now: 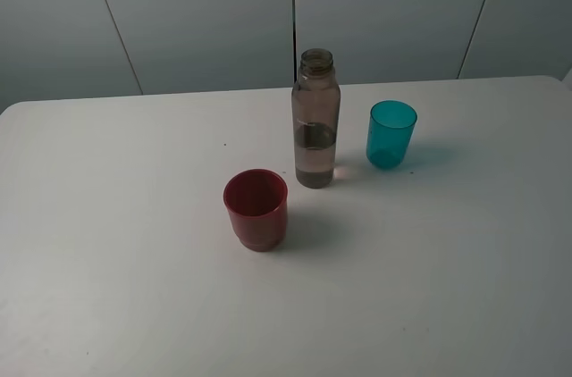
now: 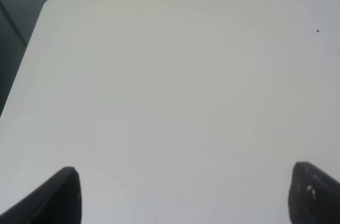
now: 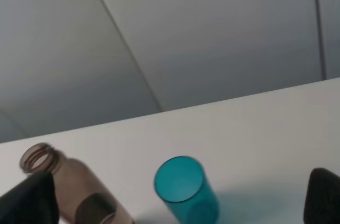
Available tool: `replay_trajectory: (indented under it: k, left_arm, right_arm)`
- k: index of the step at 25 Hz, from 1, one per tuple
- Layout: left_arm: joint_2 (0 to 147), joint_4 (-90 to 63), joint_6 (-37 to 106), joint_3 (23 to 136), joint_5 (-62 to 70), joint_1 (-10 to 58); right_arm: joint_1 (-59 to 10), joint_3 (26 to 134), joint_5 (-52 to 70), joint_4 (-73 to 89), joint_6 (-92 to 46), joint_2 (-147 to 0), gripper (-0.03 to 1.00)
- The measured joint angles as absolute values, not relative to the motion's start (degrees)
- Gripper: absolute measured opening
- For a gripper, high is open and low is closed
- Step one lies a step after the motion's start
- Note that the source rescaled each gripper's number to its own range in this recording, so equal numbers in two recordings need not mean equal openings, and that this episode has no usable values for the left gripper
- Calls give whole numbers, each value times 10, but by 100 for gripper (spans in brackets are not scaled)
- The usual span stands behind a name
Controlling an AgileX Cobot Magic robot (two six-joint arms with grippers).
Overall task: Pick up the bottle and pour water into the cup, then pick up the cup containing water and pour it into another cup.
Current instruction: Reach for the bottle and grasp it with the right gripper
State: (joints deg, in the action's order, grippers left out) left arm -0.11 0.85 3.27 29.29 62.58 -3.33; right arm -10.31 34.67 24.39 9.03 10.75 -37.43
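The smoky-brown bottle (image 1: 315, 118) stands upright and uncapped at the table's middle, with some water in its lower part. The teal cup (image 1: 391, 134) stands upright just to its right. The red cup (image 1: 256, 208) stands upright in front of the bottle, to its left. No arm shows in the exterior high view. My right gripper (image 3: 180, 203) is open, its fingertips (image 3: 32, 197) wide apart, with the bottle (image 3: 74, 187) and the teal cup (image 3: 186, 189) ahead of it. My left gripper (image 2: 183, 195) is open over bare table, holding nothing.
The white table (image 1: 134, 288) has a rounded far-left corner (image 2: 50, 3). Grey wall panels (image 1: 197, 11) rise behind its far edge.
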Motion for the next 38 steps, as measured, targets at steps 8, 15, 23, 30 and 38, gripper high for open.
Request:
replay_trajectory:
  k: [8, 15, 23, 30, 38]
  left_arm:
    - [-1, 8, 33, 293, 626, -33]
    - [-1, 8, 33, 293, 626, -33]
    - [-1, 8, 33, 293, 626, -33]
    - [-1, 8, 33, 293, 626, -33]
    - [-1, 8, 32, 293, 626, -33]
  right_arm:
    - [-338, 227, -9, 86, 42, -524, 100]
    - [-382, 215, -160, 86, -77, -693, 100]
    - [-382, 215, -295, 66, -65, -823, 100]
    - [-382, 215, -400, -19, 49, -880, 100]
    - [-382, 215, -517, -42, 63, -984, 100]
